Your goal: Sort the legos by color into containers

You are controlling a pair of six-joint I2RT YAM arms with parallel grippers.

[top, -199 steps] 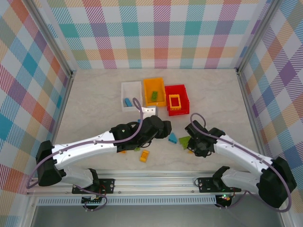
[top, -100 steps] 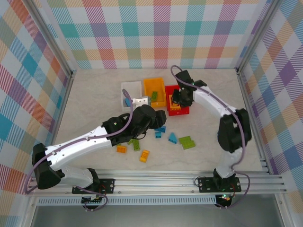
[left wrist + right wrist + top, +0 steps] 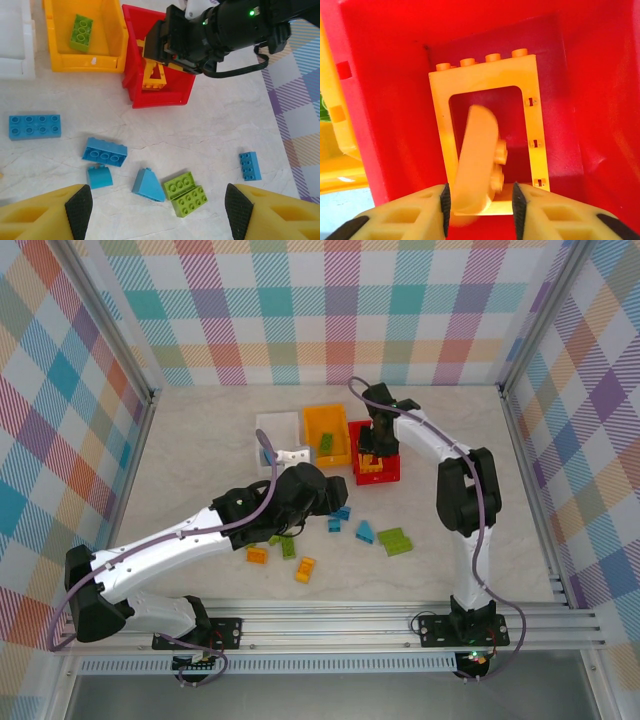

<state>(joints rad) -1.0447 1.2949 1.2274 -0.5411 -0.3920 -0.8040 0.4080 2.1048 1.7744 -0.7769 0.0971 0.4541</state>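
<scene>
Over the red bin (image 3: 155,95), at the far side of the desk (image 3: 215,135): right pincer (image 3: 480,200), pointing down into it. Between its pads (image 3: 445,200), a blurry yellow-orange brick (image 3: 475,155), tilted. It is being let go. Under that brick, flat on the bin floor, an open yellow frame (image 3: 441,125).

Right beside the red bin, on its left: orange bin (image 3: 85,62), with one green brick (image 3: 81,32) inside. Left of that, white bin (image 3: 280,423), with one blue brick (image 3: 268,456) inside.

Nearer the arm bases, above the loose legos: left pincer (image 3: 158,210), spread wide, holding nothing. On the desk in front of it:
- a long blue brick (image 3: 35,126)
- a second blue brick (image 3: 105,151)
- a small curved blue piece (image 3: 98,176) just below that
- a blue wedge (image 3: 148,185)
- a green piece (image 3: 186,193) just beside the wedge
- a small blue block (image 3: 250,166) off to the right, well apart from the others

Closer to the bases, near the left arm: one orange brick (image 3: 257,555), a little green brick (image 3: 288,547) and another orange one (image 3: 305,570).
</scene>
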